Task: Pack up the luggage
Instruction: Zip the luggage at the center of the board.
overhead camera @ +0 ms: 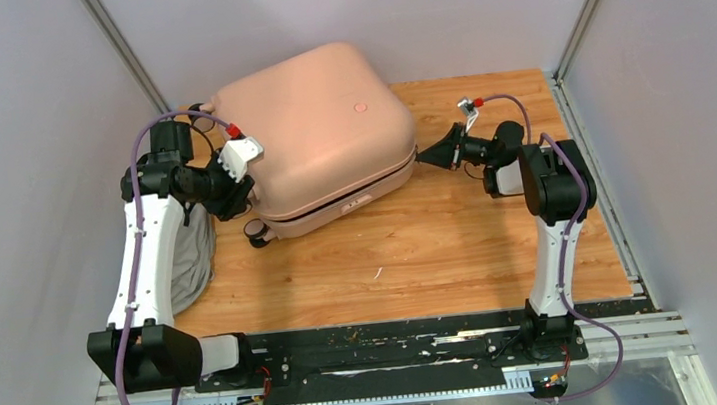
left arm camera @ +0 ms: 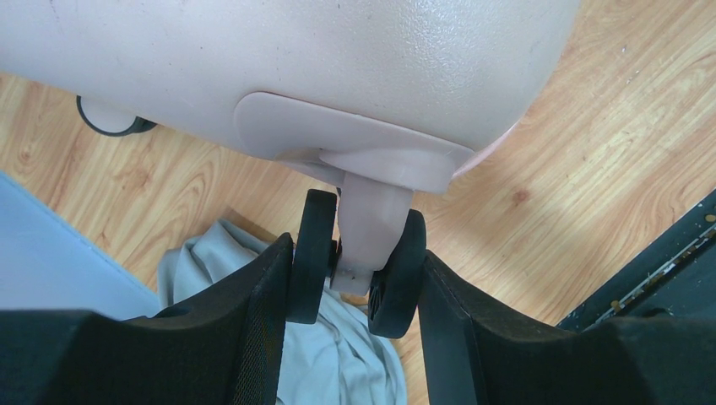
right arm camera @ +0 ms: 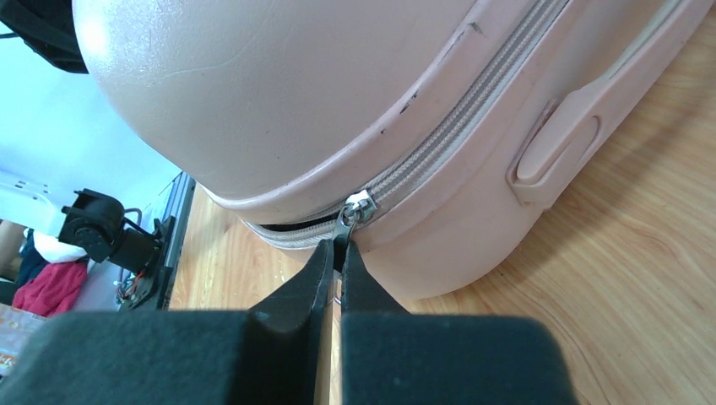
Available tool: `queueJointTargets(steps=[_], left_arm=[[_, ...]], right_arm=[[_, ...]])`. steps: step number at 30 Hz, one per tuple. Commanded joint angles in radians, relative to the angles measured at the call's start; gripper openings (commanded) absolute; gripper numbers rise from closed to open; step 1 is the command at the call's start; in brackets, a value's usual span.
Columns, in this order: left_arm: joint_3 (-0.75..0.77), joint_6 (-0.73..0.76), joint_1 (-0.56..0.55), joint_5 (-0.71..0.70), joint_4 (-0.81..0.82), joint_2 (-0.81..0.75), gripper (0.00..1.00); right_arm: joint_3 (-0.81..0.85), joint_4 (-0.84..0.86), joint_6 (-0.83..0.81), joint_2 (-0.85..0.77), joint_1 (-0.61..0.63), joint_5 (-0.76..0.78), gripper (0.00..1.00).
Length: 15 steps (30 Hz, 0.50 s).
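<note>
I see the luggage [overhead camera: 317, 131] lying closed on the counter [overhead camera: 419, 246], toward its far left. My left gripper [left arm camera: 355, 257] is clamped on a wheel [left arm camera: 398, 283], just above a grey cloth [left arm camera: 338, 363]. My right gripper [right arm camera: 336, 257] is pinched together on the zip pull [right arm camera: 356, 207] at the luggage's right corner.

Counting each kind in view
One luggage [overhead camera: 312, 132], one grey cloth [overhead camera: 190, 265], a left gripper [left arm camera: 359, 270] and a right gripper [right arm camera: 335, 253] are showing.
</note>
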Motion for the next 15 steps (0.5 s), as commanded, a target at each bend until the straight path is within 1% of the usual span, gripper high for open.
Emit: queueJointTargets(steps=[1, 8, 11, 15], left_arm=[[0.052, -0.015, 0.012, -0.008, 0.053, -0.044, 0.0], [0.06, -0.017, 0.012, -0.009, 0.05, -0.048, 0.0], [0.065, -0.031, 0.011, 0.008, 0.047, -0.048, 0.0], [0.049, -0.03, 0.011, 0.017, 0.046, -0.049, 0.0]], right_arm=[[0.014, 0.057, 0.011, -0.004, -0.02, 0.043, 0.0], [-0.029, -0.062, -0.095, -0.062, -0.053, 0.068, 0.0], [-0.044, -0.06, -0.101, -0.08, -0.054, 0.065, 0.0], [-0.067, -0.006, -0.059, -0.099, -0.042, 0.046, 0.0]])
